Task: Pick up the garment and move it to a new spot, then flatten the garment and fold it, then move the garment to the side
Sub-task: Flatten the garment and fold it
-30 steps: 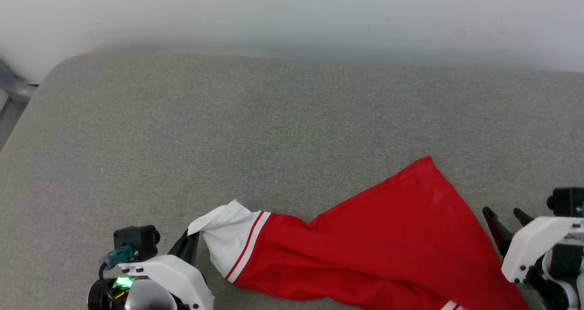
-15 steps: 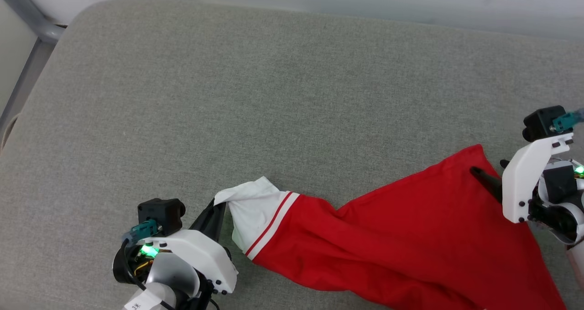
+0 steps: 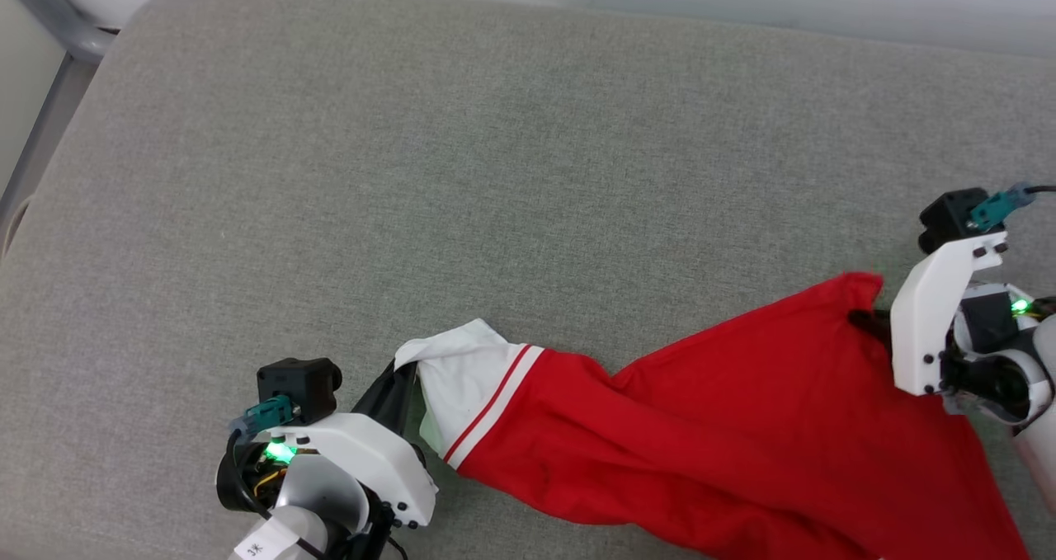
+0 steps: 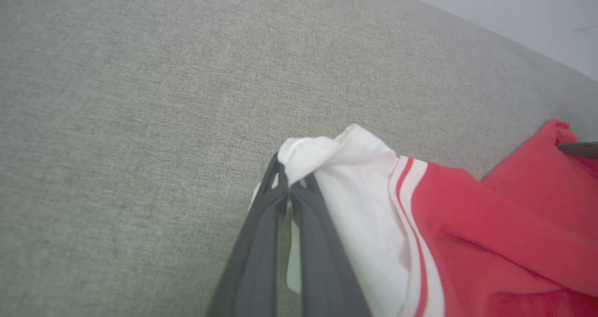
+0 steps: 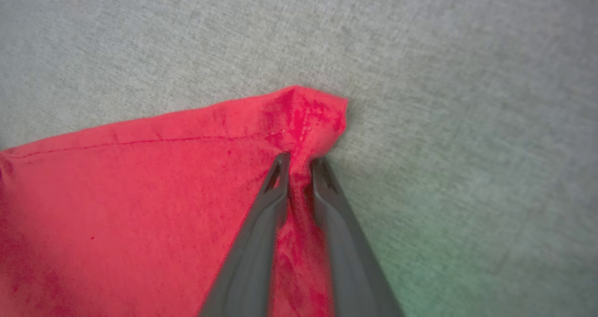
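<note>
Grey padded surface (image 3: pixel 412 148), broad, running away to a pale wall.

The garment (image 3: pixel 701 436) lies along the near edge, right of middle. It is strung out in a long twisted band rather than flat, with a fold across the red body, and its lower part runs off the bottom of the head view.

White sleeve (image 3: pixel 462 383) at the band's left end; red corner (image 5: pixel 308 111) at its far right end, puckered into a small peak.

Left gripper (image 4: pixel 287 184): fingers pressed together on the sleeve's edge, white cloth caught between them and spilling over the tips.

Right gripper (image 5: pixel 299 165): fingers drawn in close on the red corner, a ridge of cloth pinched between them. It reads as a grip, though a shallow one near the tips.

Judgement: both ends are taken, so this is the start of the pick-up and move; flattening and folding are not yet begun. The next move calls for both arms rising together, then drawing apart to take out the twist while carrying the cloth toward the open middle of the pad. An uneven pull could slip the right-hand pinch.
</note>
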You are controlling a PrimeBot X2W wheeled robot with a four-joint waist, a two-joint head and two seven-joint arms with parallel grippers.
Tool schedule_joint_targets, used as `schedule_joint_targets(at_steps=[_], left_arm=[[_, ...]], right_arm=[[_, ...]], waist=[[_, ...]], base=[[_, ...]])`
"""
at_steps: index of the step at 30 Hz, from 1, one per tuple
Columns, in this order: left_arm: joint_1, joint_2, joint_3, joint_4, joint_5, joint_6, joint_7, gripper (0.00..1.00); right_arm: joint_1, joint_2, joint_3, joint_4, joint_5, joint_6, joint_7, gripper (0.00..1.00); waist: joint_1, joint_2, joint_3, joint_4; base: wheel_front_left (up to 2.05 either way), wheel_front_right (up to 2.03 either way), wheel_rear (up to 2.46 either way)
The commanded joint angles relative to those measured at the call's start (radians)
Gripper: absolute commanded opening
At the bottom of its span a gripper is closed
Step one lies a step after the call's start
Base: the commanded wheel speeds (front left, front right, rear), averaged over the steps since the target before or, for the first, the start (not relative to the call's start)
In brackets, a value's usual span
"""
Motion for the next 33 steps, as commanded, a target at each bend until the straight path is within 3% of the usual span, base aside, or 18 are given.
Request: schedule_joint_targets(at_steps=[1, 8, 15, 25, 33], left_arm=[[0.003, 0.004, 0.002, 0.004, -0.003, -0.004, -0.007, 0.0], [-0.038, 0.044, 0.039, 0.004, 0.002, 0.0, -0.018, 0.0], [-0.17, 0.107, 0.069, 0.004, 0.014, -0.023, 0.024, 0.0], [-0.557, 0.134, 0.119, 0.156, 0.027, -0.074, 0.067, 0.0], [-0.875, 0.138, 0.099, 0.332, 0.095, -0.111, 0.059, 0.0]], right_arm=[[0.045, 0.021, 0.045, 0.041, 0.017, 0.0, 0.006, 0.0], [-0.06, -0.012, 0.044, 0.033, 0.047, -0.001, -0.117, 0.0], [-0.147, 0.02, -0.01, 0.079, 0.012, -0.001, -0.187, 0.0], [-0.379, 0.093, -0.109, 0.171, -0.08, -0.001, -0.292, 0.0], [-0.6, 0.126, -0.185, 0.236, -0.145, -0.001, -0.375, 0.0]], waist=[[0.0001, 0.0, -0.012, -0.008], [0.0001, 0.0, -0.082, -0.048], [0.0001, 0.0, -0.121, -0.113], [0.0001, 0.0, -0.095, -0.201], [0.0001, 0.0, -0.019, -0.231]], base=[[0.0, 0.0, 0.0], [0.0, 0.0, 0.0], [0.0, 0.0, 0.0], [0.0, 0.0, 0.0], [0.0, 0.0, 0.0]])
